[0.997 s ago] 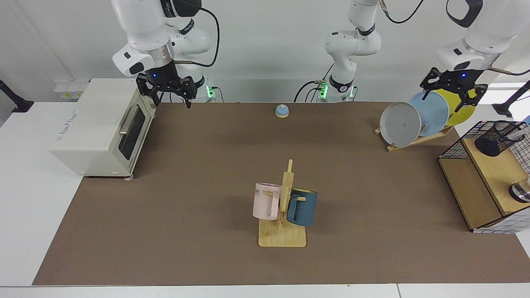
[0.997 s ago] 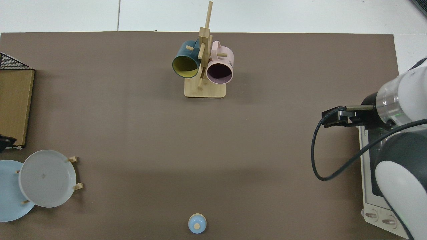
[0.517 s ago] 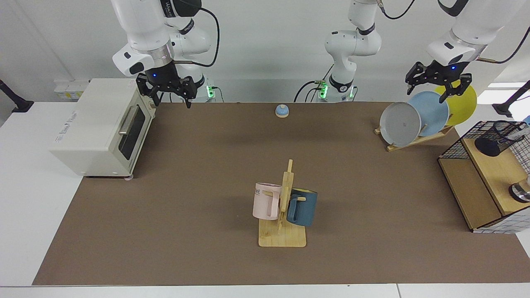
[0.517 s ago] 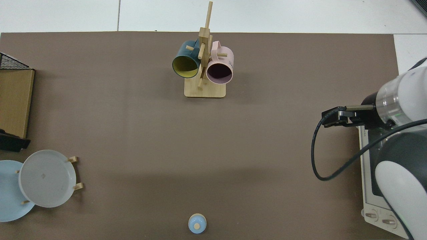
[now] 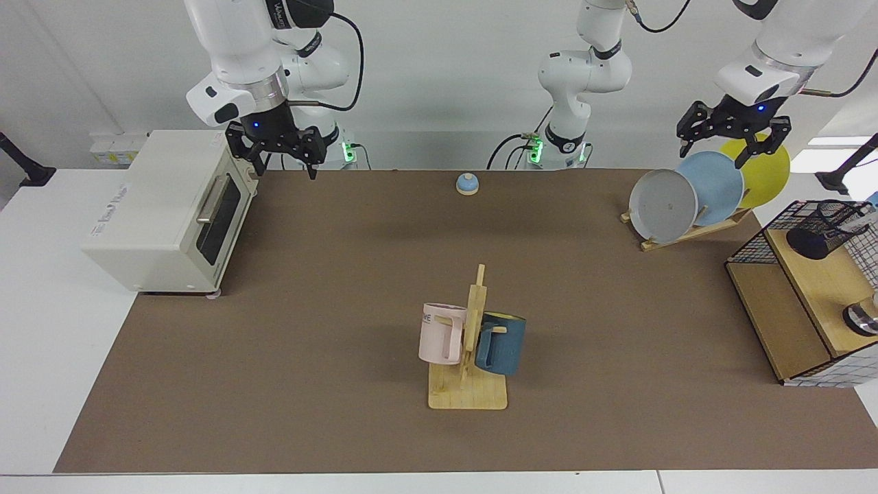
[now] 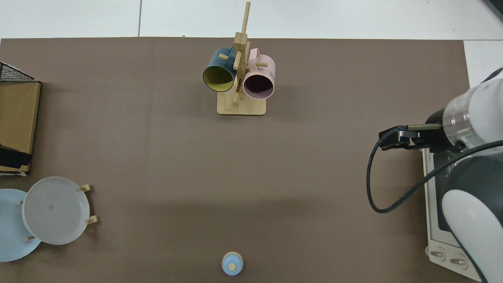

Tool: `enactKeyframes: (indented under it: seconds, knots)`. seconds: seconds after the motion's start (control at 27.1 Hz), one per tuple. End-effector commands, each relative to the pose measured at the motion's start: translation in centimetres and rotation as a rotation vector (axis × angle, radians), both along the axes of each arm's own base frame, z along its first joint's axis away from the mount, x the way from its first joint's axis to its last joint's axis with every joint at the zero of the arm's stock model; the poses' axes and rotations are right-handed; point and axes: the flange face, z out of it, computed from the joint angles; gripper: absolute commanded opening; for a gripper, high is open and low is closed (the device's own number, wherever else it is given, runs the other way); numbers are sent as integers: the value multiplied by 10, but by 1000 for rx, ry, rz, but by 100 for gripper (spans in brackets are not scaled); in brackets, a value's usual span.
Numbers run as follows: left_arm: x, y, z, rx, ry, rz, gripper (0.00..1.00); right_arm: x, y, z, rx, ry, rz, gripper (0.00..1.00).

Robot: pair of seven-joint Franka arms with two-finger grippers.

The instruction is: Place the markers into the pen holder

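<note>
Hovering open-fingered and empty above the plate rack (image 5: 693, 230): left gripper (image 5: 732, 140). Waiting, fingers spread, beside the toaster oven (image 5: 164, 209): right gripper (image 5: 280, 158). Lying tipped on the wire-frame shelf (image 5: 799, 302): pen holder (image 5: 823, 230), marker (image 5: 861, 221) poking from its mouth.

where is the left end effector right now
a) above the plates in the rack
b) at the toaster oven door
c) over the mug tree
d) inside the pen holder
a) The left end effector hangs open and empty above the plates in the wooden rack, apart from the pen holder on the wire shelf.
</note>
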Motion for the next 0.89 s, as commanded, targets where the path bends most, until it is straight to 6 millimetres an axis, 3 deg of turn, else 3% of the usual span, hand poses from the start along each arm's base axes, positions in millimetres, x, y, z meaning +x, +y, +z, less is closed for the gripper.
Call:
enactKeyframes:
  seconds: [0.0,0.18,0.85]
  knots:
    - [10,1,4,-14,20,20,100,-4,-4,1,7,-2,27,100]
    - [6,3,12,-18,-7,63,100,-4,-4,2,7,-3,27,100]
    - [-2,-10,7,-54,-4,135,100,-4,-4,2,7,-3,27,100]
